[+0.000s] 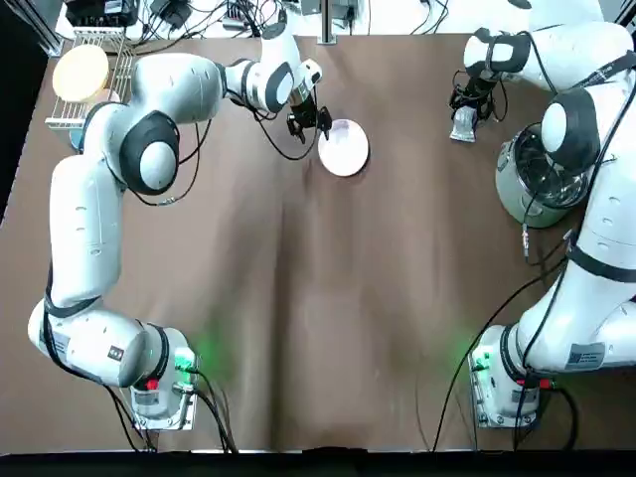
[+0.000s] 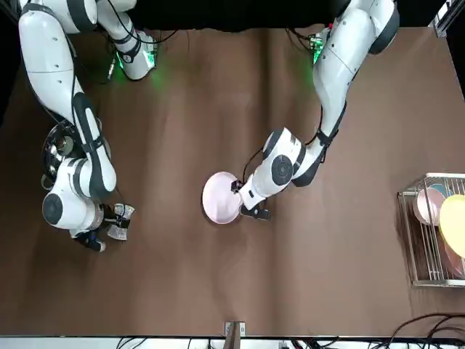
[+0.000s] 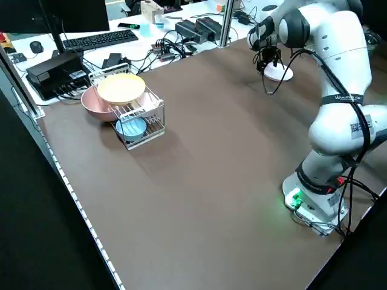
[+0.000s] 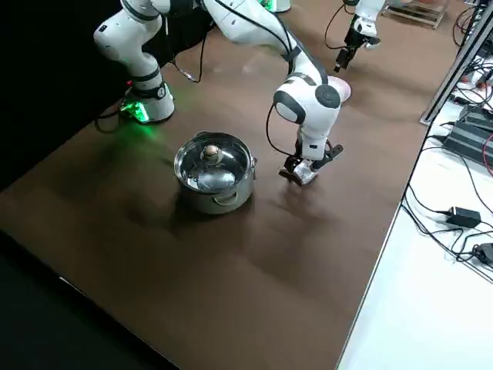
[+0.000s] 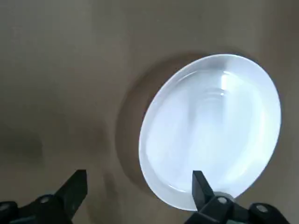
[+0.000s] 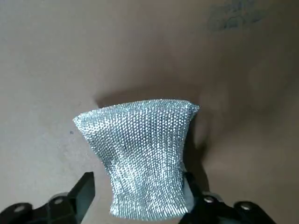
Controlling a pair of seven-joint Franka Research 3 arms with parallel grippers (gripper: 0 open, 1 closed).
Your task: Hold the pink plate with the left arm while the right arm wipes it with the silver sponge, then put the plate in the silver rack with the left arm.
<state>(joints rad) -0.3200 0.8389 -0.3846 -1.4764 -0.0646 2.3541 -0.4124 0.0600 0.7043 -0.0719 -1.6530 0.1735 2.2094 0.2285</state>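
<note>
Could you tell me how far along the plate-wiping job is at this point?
Early stage. Looks done: the right hand is closed on the silver sponge, near the table. In hand: the left hand is open at the edge of the pink plate, one finger over its rim, not yet gripping; the plate lies on the table. Left: holding, wiping, then placing the plate in the silver rack.

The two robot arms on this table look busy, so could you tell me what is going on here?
The left gripper is open at the near rim of the pink plate, which lies flat on the table, one finger over the rim and the other outside it. The right gripper is low over the silver sponge, fingers on either side of it, beside the steel pot. The silver rack, far left, already holds other dishes.
</note>
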